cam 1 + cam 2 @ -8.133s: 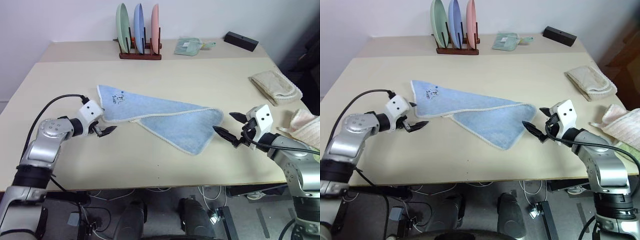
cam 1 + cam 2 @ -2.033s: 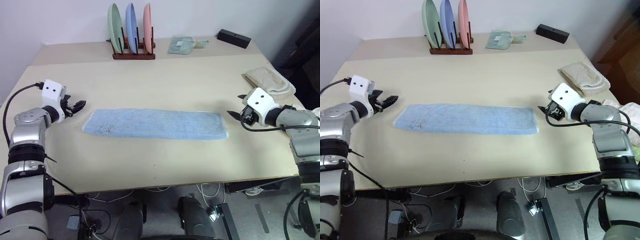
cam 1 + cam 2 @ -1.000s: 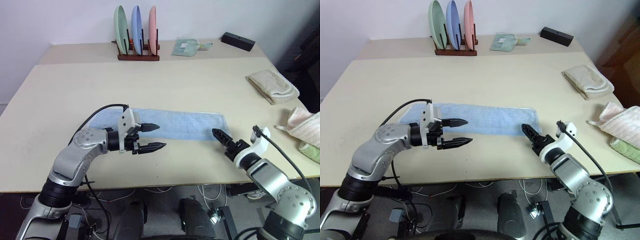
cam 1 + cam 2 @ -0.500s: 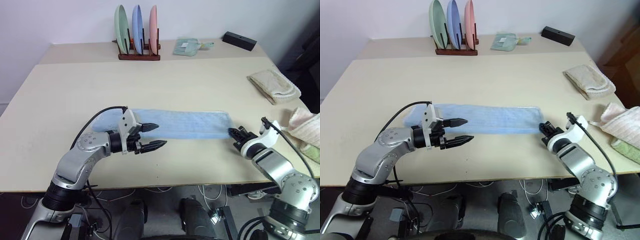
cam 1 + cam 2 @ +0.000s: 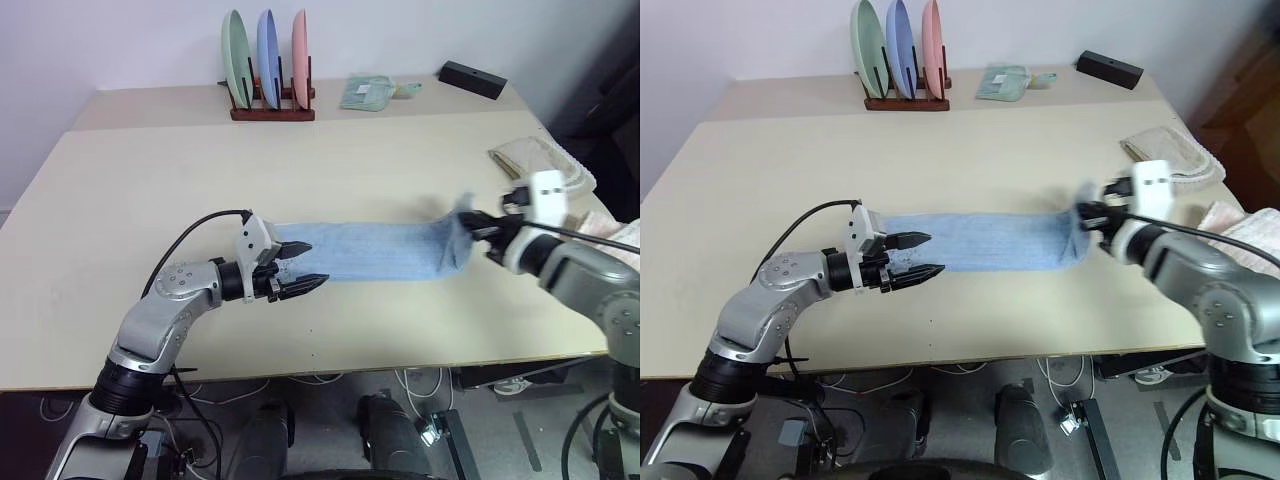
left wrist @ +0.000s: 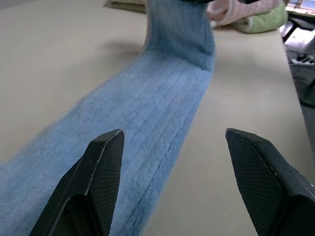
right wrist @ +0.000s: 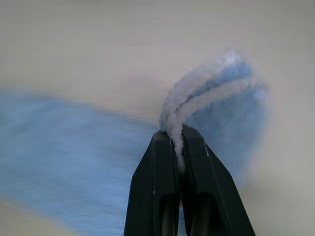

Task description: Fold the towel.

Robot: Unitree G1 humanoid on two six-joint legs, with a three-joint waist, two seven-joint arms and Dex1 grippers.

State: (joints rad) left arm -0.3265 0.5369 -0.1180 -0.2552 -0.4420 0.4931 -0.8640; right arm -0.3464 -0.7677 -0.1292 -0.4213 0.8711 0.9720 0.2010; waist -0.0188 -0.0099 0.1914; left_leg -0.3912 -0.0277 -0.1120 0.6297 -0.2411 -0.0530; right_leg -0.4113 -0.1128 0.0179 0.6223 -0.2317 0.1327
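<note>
Beige bench (image 5: 150,170) carries the towel (image 5: 370,251), a long folded strip. My right gripper (image 7: 177,147) pinches its right end, lifted and blurred. Left gripper (image 5: 305,265) hangs open over the left end, hiding it.

The towel (image 5: 370,252) is soft terry cloth, matt, with a fine ribbed pile; between the fingers (image 7: 162,177) of the right gripper (image 7: 177,147) its edge looks fluffy and whitish. These fingers are smooth black plastic with a slight shine. The fingers (image 6: 106,167) of the left gripper (image 5: 302,267) have matt black pads with a fine cross-hatched texture. The table (image 5: 330,150) beside them is smooth, matt and beige.
</note>
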